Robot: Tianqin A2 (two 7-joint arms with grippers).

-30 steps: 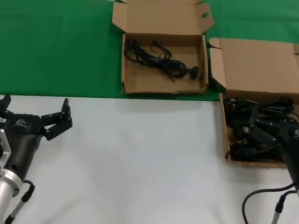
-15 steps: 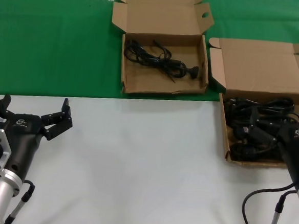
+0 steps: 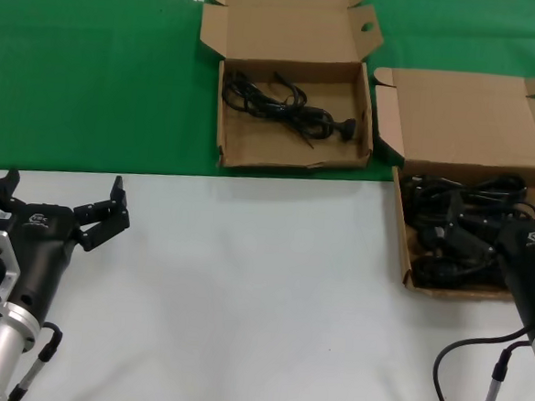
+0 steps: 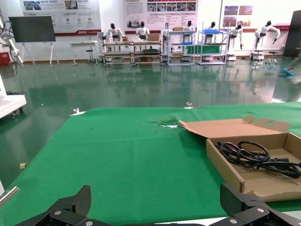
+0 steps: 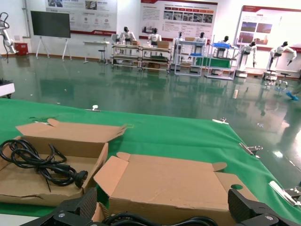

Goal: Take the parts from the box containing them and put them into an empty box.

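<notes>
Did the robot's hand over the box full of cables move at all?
No. The right gripper sits at the same spot over the full box in all three head views.

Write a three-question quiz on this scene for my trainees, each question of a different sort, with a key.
1. True or false: the left end effector is shut on a cable.
2. Which box holds more cables? A: the far box. B: the right box.
3. Fill in: the right end effector hangs open over the ____ box.
Key: 1 false, it is open over the white table; 2 B; 3 right.
</notes>
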